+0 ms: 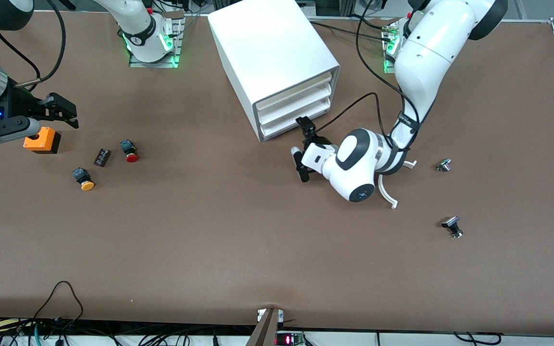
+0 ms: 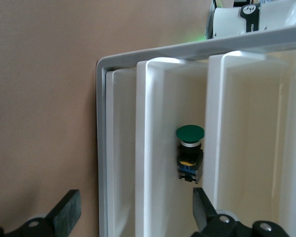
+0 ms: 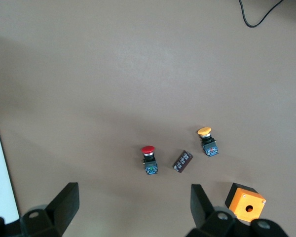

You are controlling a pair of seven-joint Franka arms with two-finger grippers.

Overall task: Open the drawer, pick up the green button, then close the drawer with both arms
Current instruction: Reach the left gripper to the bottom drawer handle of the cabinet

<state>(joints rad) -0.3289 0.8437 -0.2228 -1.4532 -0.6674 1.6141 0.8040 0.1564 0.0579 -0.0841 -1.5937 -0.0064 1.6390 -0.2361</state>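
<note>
The white cabinet (image 1: 270,57) stands at the middle of the table, and all three drawers look pushed in. The lowest drawer (image 1: 294,124) sits just above the table; in the left wrist view it is the column (image 2: 121,148) next to the brown table. The green-capped button (image 2: 190,153) lies on its side inside the cabinet, seen between two tray fronts; which tray holds it I cannot tell. My left gripper (image 1: 302,148) (image 2: 135,202) is open, right in front of the drawers and touching nothing. My right gripper (image 1: 60,113) (image 3: 133,197) is open over the table's right-arm end.
At the right arm's end lie a red-capped button (image 1: 130,151), a yellow-capped button (image 1: 83,179), a small dark block (image 1: 102,157) and an orange box (image 1: 42,139). Two small metal parts (image 1: 443,165) (image 1: 453,227) and a white curved piece (image 1: 386,192) lie near the left arm.
</note>
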